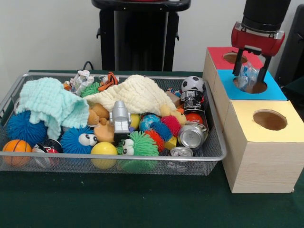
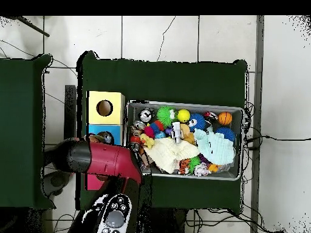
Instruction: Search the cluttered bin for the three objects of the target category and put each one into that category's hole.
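Hanging over the blue box [image 1: 270, 92], the hand [image 1: 250, 71] was closed on a crumpled clear plastic bottle [image 1: 247, 77], which we saw held just above that box's round hole [image 1: 252, 86]. The blue box stood between a red box [image 1: 219, 53] behind it and a yellow box [image 1: 259, 137] in front, all three in a row on the green table [image 1: 142, 204] beside the wire bin [image 1: 209, 156]. In the bin we saw two crushed silver cans [image 1: 191, 135] at the end nearest the boxes, a small soccer ball [image 1: 192, 84], a grey toy robot [image 1: 120, 118], fuzzy balls, a basketball [image 1: 16, 148], and two cloths, one mint [image 1: 47, 102] and one cream [image 1: 135, 95], draped over the heap. In the overhead view the red arm [image 2: 100, 159] hid part of the blue box.
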### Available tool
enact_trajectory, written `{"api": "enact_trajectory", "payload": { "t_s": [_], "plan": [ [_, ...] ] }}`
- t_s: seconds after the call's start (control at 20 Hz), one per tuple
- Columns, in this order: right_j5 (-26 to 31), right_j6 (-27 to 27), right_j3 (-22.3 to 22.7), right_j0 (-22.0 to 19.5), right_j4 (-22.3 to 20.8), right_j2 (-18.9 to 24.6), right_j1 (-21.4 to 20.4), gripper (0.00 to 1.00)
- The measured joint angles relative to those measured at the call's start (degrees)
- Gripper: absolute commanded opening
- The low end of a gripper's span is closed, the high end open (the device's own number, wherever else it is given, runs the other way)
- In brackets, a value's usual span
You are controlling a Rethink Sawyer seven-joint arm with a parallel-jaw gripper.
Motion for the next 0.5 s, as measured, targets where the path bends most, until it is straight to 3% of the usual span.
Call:
{"api": "enact_trajectory", "payload": {
  "t_s": [0.5],
  "plan": [
    [12.5,0.0,-3.0,-3.0,-0.1,-0.1,-2.3,1.0]
  ]
}}
